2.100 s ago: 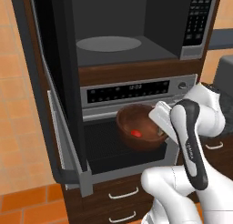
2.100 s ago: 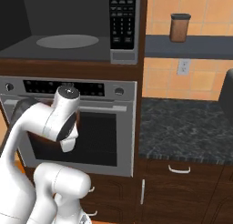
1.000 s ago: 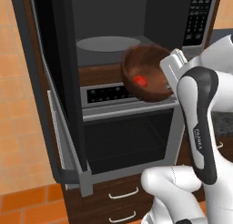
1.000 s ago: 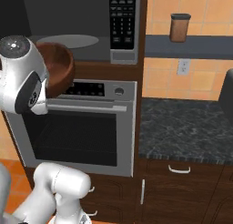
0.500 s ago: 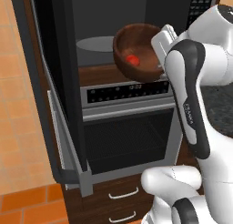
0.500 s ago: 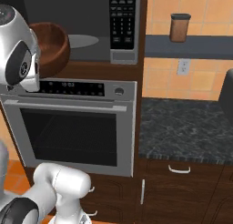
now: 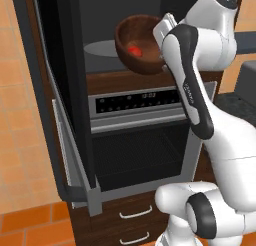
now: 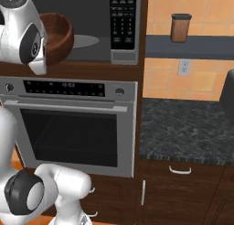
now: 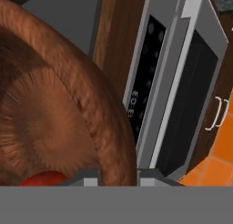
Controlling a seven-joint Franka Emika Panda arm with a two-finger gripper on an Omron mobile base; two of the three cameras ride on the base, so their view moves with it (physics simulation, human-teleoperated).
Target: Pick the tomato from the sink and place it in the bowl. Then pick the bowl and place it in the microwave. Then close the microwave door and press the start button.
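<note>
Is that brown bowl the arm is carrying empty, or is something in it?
Not empty. The bowl is tilted toward the left camera, and a small red tomato lies inside it.

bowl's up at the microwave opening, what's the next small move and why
Probably ease the bowl forward over the grey turntable. The pincer is shut on its rim, with the tomato inside, and it hangs tilted at the front of the open microwave, not yet resting on anything.
</note>
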